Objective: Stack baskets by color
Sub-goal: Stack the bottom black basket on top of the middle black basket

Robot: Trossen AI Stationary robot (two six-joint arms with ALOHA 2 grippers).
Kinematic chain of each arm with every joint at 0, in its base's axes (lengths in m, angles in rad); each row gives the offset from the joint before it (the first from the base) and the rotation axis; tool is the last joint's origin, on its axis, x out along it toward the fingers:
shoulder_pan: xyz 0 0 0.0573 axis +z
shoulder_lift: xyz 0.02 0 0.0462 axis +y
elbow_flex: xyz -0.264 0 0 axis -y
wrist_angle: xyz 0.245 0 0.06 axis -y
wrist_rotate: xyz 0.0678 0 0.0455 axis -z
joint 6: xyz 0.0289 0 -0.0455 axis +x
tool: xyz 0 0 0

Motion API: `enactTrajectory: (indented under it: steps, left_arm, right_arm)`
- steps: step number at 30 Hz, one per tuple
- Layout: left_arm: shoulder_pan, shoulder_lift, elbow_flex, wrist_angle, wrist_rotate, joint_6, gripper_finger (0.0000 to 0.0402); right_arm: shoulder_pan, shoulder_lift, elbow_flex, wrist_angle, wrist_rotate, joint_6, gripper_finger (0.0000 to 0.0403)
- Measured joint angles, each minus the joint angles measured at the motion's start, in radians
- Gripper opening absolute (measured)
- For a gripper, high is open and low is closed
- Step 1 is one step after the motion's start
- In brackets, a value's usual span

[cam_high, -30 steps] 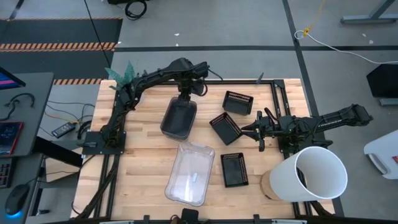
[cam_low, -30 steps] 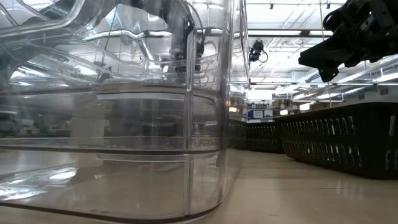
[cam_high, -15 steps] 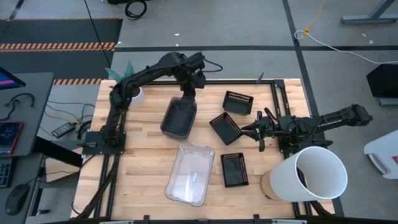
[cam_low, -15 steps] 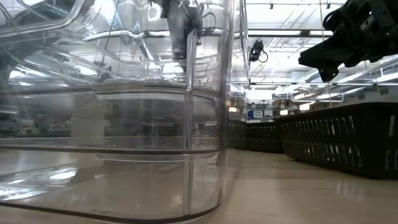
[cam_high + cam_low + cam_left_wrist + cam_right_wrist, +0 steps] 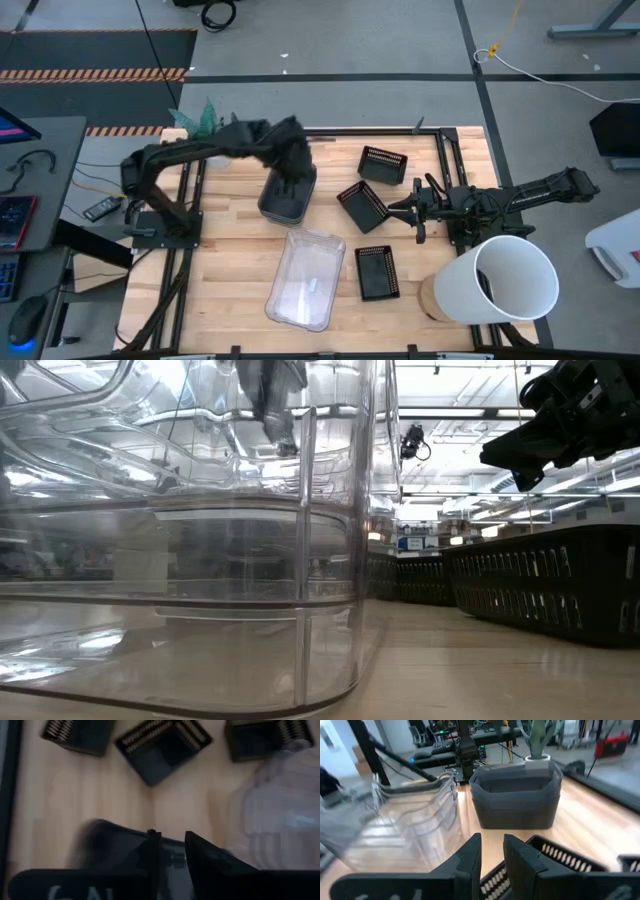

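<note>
A smoky grey basket [image 5: 288,196] rests on its base on the wooden table, left of centre. My left gripper [image 5: 290,176] hangs above its far half, slanting down, touching nothing; its fingers [image 5: 152,851] stand a narrow gap apart over the basket's blurred rim [image 5: 107,837]. A clear basket [image 5: 305,278] sits near the front edge. Three black slatted baskets [image 5: 383,163], [image 5: 362,206], [image 5: 377,272] lie to the right. My right gripper [image 5: 394,212] waits level beside the middle black basket, its fingers slightly apart with nothing between them [image 5: 491,840].
A big white bucket [image 5: 505,280] stands upright at the front right corner. A small white plant pot [image 5: 540,759] stands at the far left behind the grey basket. Bare wood [image 5: 230,250] shows left of the clear basket.
My left gripper has risen from the far end of the grey basket and moved toward the table's near side, the arm folding at the elbow. It has tipped from pointing steeply down to a slant. The grey basket has stayed where it was.
</note>
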Motion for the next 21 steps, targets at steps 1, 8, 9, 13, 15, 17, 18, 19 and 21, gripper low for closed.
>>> enactTrajectory:
  steps: [1, 8, 9, 13, 15, 17, 18, 19, 21]
  left_arm:
    - [-0.016, -0.027, -0.044, 0.027, 0.0, -0.012, 0.0089]
    - [-0.098, -0.201, -0.279, 0.258, -0.003, -0.092, 0.0069]
    - [-0.105, -0.222, -0.305, 0.284, -0.004, -0.097, 0.0066]
    - [-0.14, -0.312, -0.412, 0.445, -0.005, -0.111, 0.0052]
    - [-0.156, -0.358, -0.477, 0.542, -0.006, -0.115, 0.0046]
    - [-0.171, -0.399, -0.545, 0.634, -0.022, -0.115, 0.004]
    - [-0.178, -0.421, -0.58, 0.678, -0.037, -0.115, 0.0038]
    - [-0.181, -0.441, -0.614, 0.712, -0.049, -0.114, 0.0035]
    - [-0.185, -0.478, -0.676, 0.784, -0.076, -0.106, 0.003]
  right_arm:
    - [0.0, 0.0, 0.0, 0.0, 0.001, -0.033, 0.0087]
    - [0.0, 0.0, 0.0, 0.0, 0.0, -0.158, 0.0087]
    - [0.0, 0.0, 0.0, 0.001, 0.0, -0.158, 0.0087]
    - [0.0, 0.005, 0.0, 0.03, 0.001, -0.158, 0.0086]
    - [0.0, 0.006, 0.0, 0.079, 0.0, -0.157, 0.0087]
    - [0.0, 0.015, 0.0, 0.138, -0.003, -0.141, 0.0087]
    - [0.0, 0.017, 0.0, 0.156, -0.003, -0.122, 0.0086]
    - [0.0, 0.025, 0.0, 0.176, -0.003, -0.1, 0.0086]
    - [0.0, 0.031, 0.0, 0.196, -0.006, -0.06, 0.0086]
